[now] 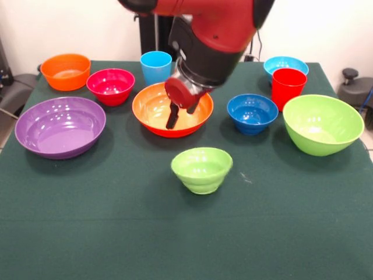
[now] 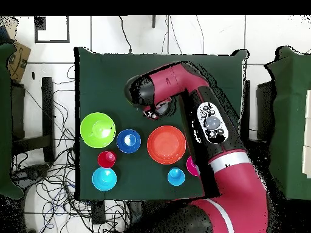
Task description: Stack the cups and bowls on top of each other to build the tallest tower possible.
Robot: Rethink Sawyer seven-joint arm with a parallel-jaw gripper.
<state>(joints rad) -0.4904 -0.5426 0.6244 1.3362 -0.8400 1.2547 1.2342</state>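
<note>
**Gripper in the air in front of the large orange bowl, nothing stacked**

The gripper is seen hanging in the air in front of the large orange bowl, its two dark fingers parted a little, with nothing held between them. The tips do not touch the bowl's floor. In the front view, the light blue cup is found just behind this bowl, with the magenta-red bowl and the small orange bowl further along to the left. The large purple bowl is set at the left, and the small lime green bowl in front. To the right, the dark blue bowl, the red cup, the light blue bowl and the large lime green bowl are placed. Every piece rests singly on the green table. From overhead, several bowls are hidden by the arm.
</note>
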